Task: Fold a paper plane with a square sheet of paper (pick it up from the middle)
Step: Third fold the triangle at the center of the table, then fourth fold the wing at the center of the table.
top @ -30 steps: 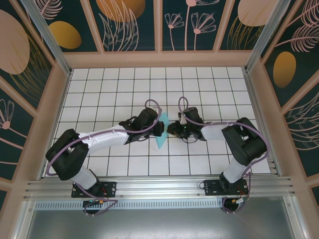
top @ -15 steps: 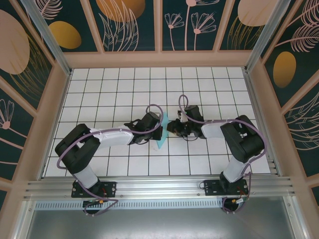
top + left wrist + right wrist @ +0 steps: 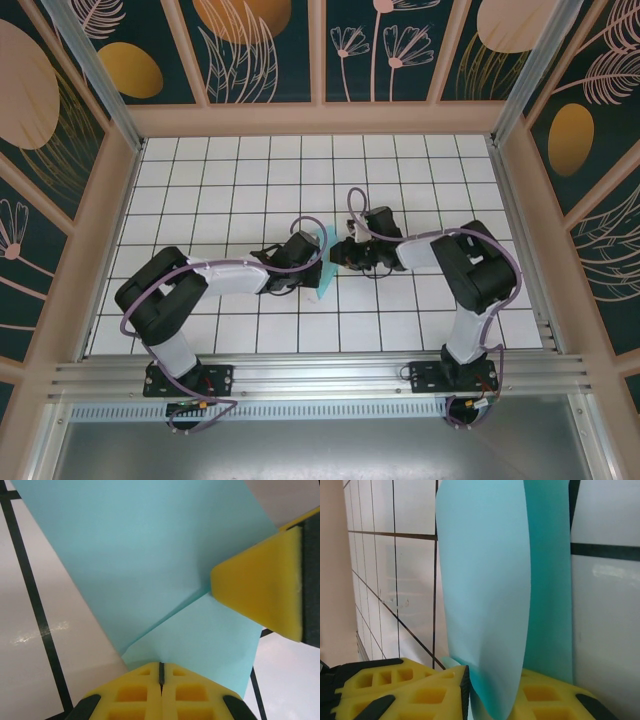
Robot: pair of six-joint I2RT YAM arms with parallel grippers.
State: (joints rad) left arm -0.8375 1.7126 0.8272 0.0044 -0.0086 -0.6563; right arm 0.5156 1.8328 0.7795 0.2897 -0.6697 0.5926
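The turquoise-blue sheet of paper (image 3: 324, 278) lies folded at the middle of the tiled table, between the two grippers. In the left wrist view the paper (image 3: 150, 555) shows a diagonal crease and spreads out under my left gripper (image 3: 161, 666), whose yellow pads are shut and sit on top of it. My left gripper (image 3: 313, 258) is at the paper's left side and my right gripper (image 3: 338, 252) at its right. A finger of the right gripper (image 3: 260, 590) rests on the paper's edge. In the right wrist view a flap of the paper (image 3: 490, 580) stands up, between the open fingers of my right gripper (image 3: 490, 682).
The white tiled table (image 3: 230, 180) is boxed in by patterned walls (image 3: 60, 170) on three sides. An aluminium rail (image 3: 320, 375) runs along the near edge, with both arm bases on it. Open tiles lie around the grippers.
My left arm has folded its elbow back and the left gripper has slid slightly towards the near left. The right gripper has edged left. Less of the paper shows from above.
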